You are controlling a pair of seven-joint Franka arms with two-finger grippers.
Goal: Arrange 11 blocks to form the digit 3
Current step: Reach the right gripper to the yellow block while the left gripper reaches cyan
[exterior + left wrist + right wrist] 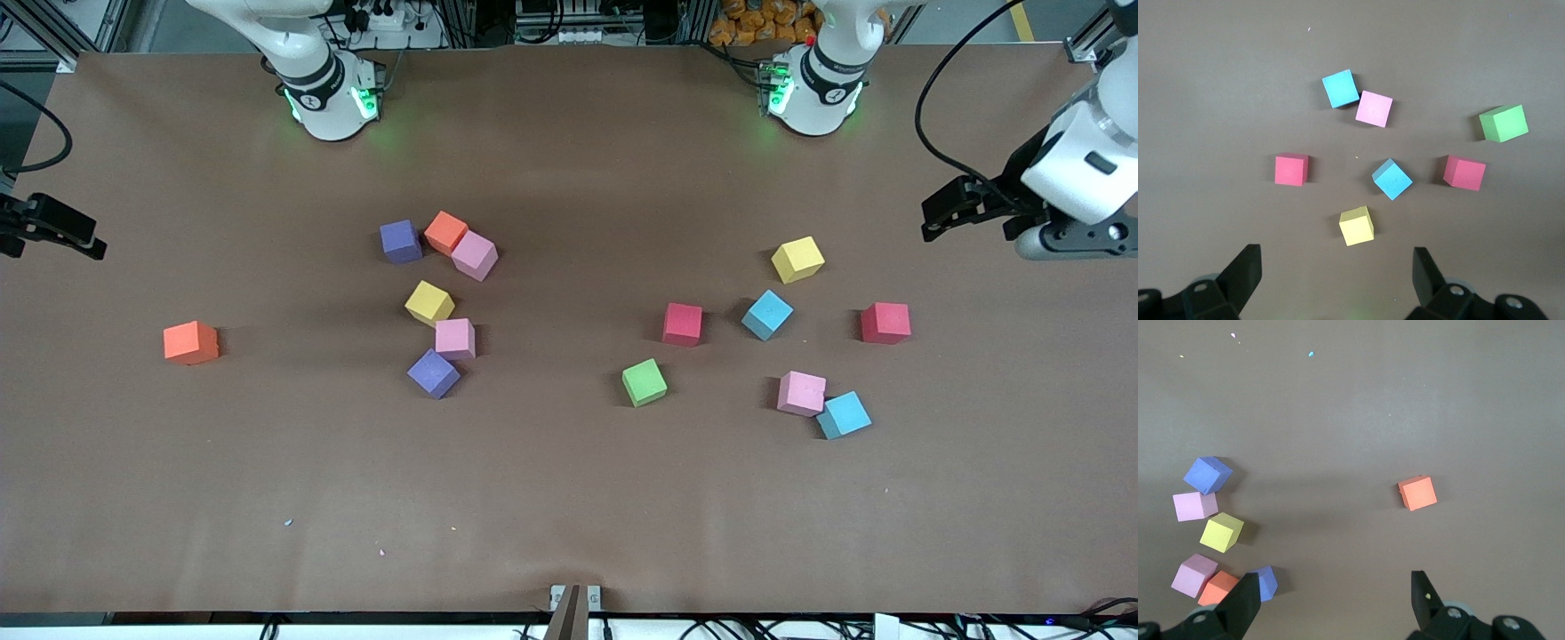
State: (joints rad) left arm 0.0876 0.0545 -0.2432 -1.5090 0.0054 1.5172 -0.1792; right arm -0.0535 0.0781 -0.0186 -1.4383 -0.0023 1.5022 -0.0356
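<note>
Nearest the front camera, a light blue block [844, 415] touches a pink block [801, 393]. Left gripper [944, 210] and right gripper [53, 231], fingers released, wait over the worktop [569, 498] ends. Blocks scattered; no digit 3 begun. Take isolated cubes first, squarely.

The small foam cubes, such as the matte orange cube [190, 342] at the middle left of the front frame and the matte yellow cube [797, 259] at its right, look soft, dull and faintly grainy, with no shine on any face. The brown bench [569, 498] has a flat, matt covering like paper or felt, lightly creased along the lower edge. The white arm casings [1080, 169] at the upper right look like smooth glossy plastic, and the black fingers [1241, 273] look matt.
</note>
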